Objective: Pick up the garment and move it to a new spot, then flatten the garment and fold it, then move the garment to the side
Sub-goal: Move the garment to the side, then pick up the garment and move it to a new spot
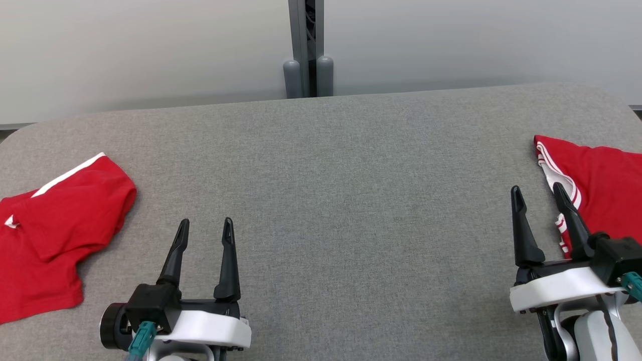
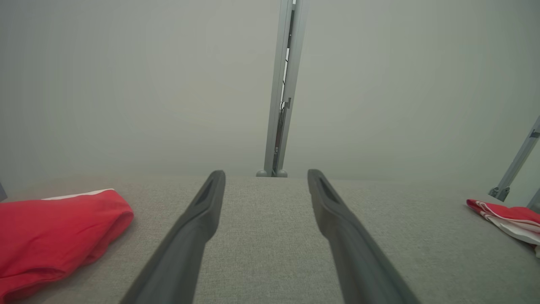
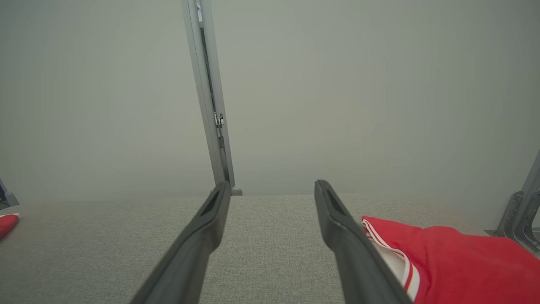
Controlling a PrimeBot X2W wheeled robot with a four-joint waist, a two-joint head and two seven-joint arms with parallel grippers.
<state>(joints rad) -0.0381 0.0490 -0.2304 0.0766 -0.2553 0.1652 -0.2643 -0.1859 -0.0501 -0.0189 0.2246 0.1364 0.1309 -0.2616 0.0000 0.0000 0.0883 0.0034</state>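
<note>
Two red garments with white trim lie on the grey table [image 1: 341, 200]. One garment [image 1: 55, 225] is spread loosely at the left edge, also seen as a red fold [image 2: 55, 236] in the left wrist view. The other garment [image 1: 602, 185] lies at the right edge, with white stripes [image 3: 443, 257]. My left gripper [image 1: 206, 230] hovers open at the front left, a little right of the left garment. My right gripper [image 1: 538, 193] is open at the front right, its right finger over the striped edge of the right garment. Neither holds anything.
A grey post [image 1: 307, 50] stands behind the table's far edge against a pale wall. A metal bracket [image 3: 521, 211] shows at the right in the right wrist view. The table's corners are rounded, and its wide middle lies between the garments.
</note>
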